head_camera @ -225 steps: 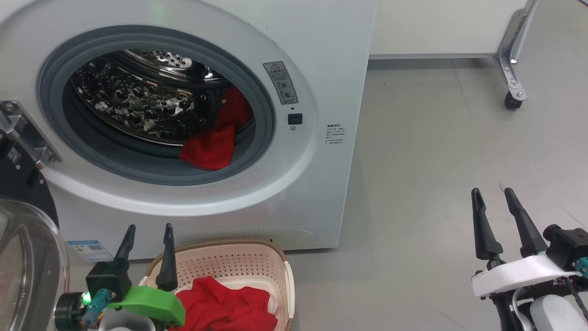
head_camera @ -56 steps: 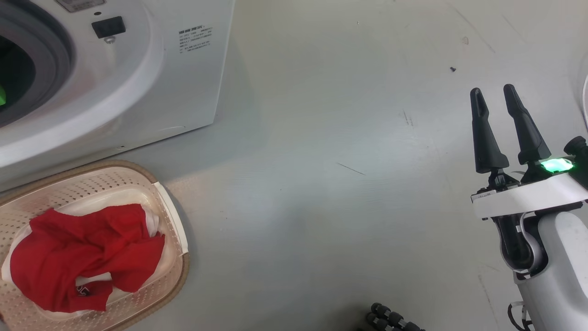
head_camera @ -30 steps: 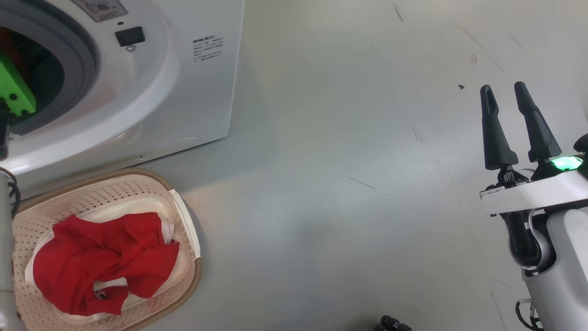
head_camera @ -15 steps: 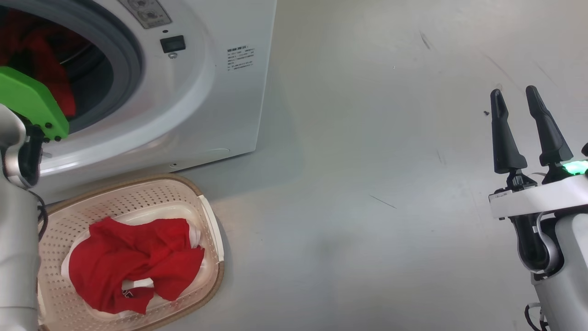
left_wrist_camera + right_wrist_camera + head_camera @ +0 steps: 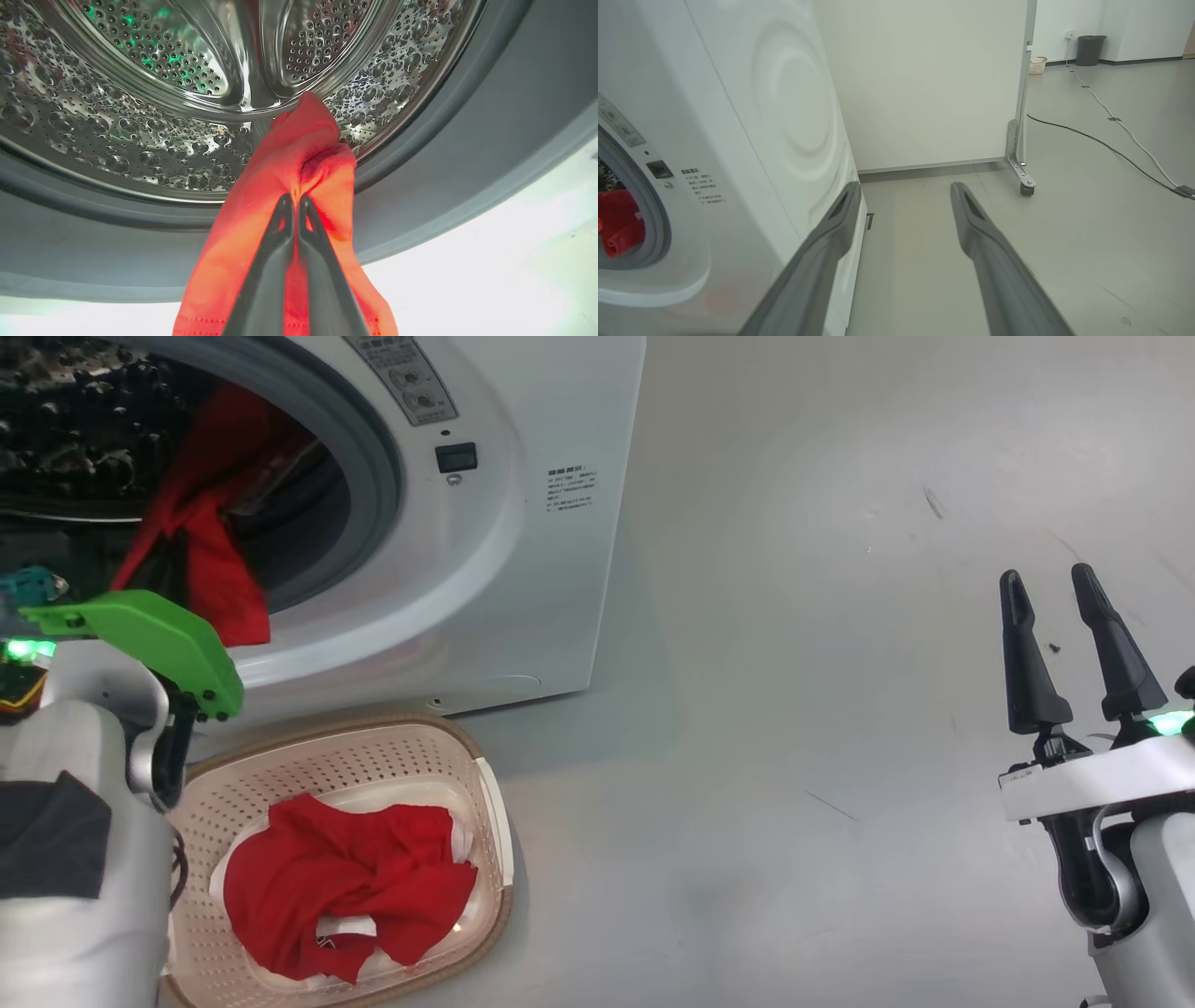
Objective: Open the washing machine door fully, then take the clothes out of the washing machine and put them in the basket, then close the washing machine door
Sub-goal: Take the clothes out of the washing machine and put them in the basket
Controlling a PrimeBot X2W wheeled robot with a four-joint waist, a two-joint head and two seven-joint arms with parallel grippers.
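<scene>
Left gripper clamped on garment: drag it fully past the ring before lowering, drop over basket centre; right gripper spread, idle.

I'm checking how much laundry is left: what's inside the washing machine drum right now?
One bright red fabric garment, pinched by the left hand, trails out of the perforated steel drum. Anything under the cloth is covered.

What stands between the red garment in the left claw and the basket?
Nothing visible. The garment in the left claw hangs at the washing machine opening; the basket sits open just below, another red garment inside.
</scene>
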